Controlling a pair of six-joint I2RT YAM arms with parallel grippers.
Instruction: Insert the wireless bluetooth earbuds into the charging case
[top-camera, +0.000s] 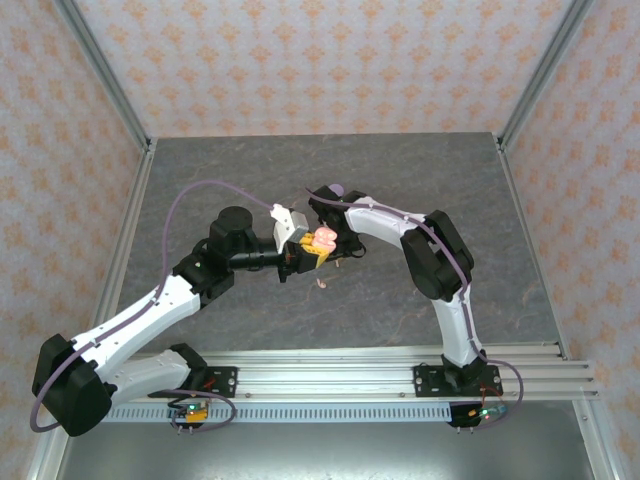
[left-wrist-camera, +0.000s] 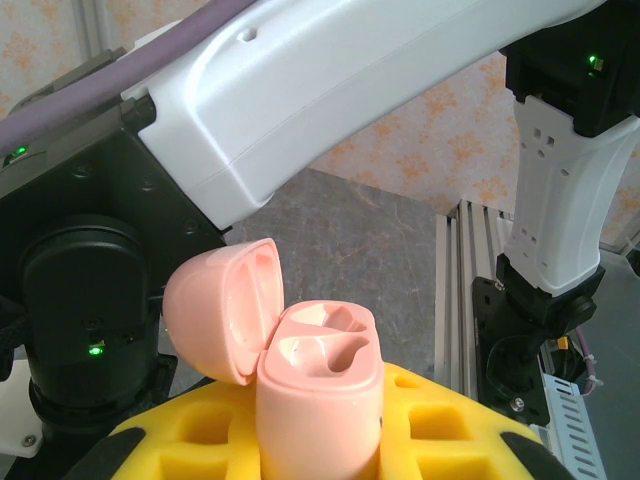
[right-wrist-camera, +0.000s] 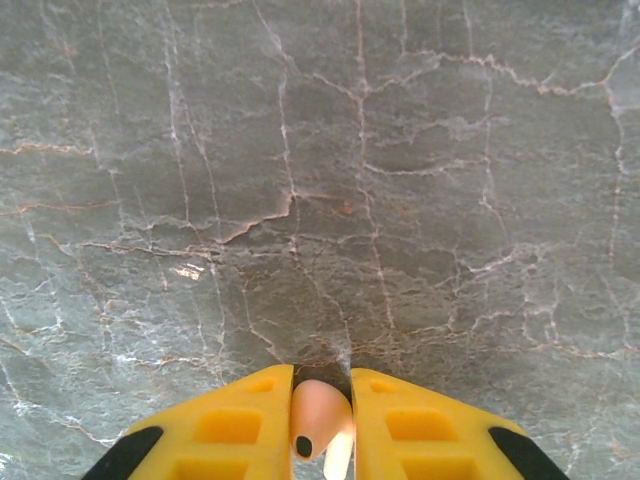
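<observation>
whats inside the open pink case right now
The pink case holds two moulded wells, both looking empty; their deepest parts are out of sight. A pink earbud is pinched in the right claw.

- A grey, marble-veined surface (top-camera: 250, 170) is lying flat inside the enclosure, with pale cracks running across it.
- Walls (top-camera: 330, 60) papered in a peach floral pattern are standing around it on three sides.
- Silver metal posts (top-camera: 105, 70) are rising from the back corners.
- A slotted metal rail (top-camera: 330, 372) is running along the near edge.
</observation>
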